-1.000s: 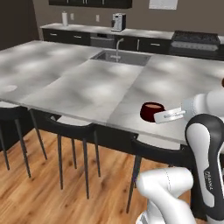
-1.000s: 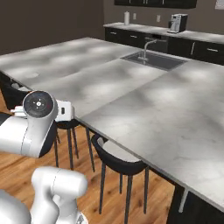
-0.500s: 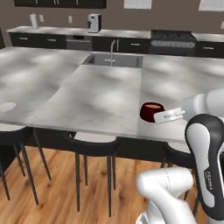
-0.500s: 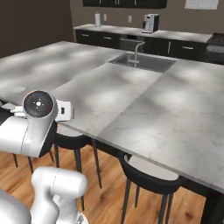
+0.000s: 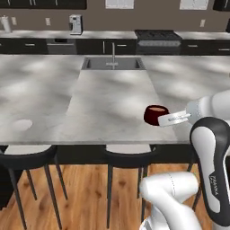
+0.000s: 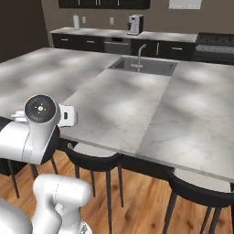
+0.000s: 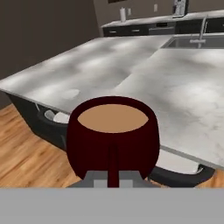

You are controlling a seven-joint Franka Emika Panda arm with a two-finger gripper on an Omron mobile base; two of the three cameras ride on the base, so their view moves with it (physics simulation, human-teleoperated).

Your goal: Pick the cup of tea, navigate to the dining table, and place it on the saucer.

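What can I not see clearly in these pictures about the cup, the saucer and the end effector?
- Cup of tea: in the hand view the grey band cuts off its base.
- End effector: in the left base view the fingertips look shut on the cup's side; the contact is too small to make out.
- Saucer: a pale disc on the dining table; its rim is too faint to confirm.

open marble dining table [image 5: 103,103] top, sink [image 5: 113,64] far side, stools [image 5: 128,155] tucked below
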